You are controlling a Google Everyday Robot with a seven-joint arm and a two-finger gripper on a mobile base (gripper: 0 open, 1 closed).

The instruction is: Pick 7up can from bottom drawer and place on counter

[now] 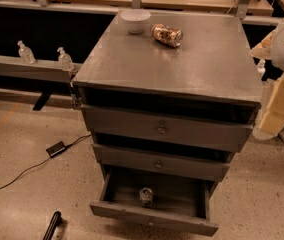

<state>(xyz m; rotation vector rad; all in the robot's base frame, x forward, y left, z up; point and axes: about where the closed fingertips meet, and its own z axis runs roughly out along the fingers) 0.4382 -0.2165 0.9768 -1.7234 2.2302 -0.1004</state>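
The bottom drawer (pixel 152 219) is pulled open, the lowest of three in the grey cabinet. The 7up can (pixel 146 196) stands upright inside it, near the middle and close to the drawer's front wall, its silver top showing. The counter (pixel 182 59) is the cabinet's flat grey top. My gripper (pixel 265 128) hangs at the right edge of the view, beside the cabinet's upper right corner. It is higher than the cabinet's top, well above and to the right of the can, and holds nothing that I can see.
A white bowl (pixel 135 20) and a brown-and-orange patterned can (pixel 166 35) lying on its side sit at the back of the counter. The two upper drawers (pixel 162 130) are closed. Two small bottles (pixel 26 52) stand on a ledge at left. A cable and adapter (pixel 57 148) lie on the floor.
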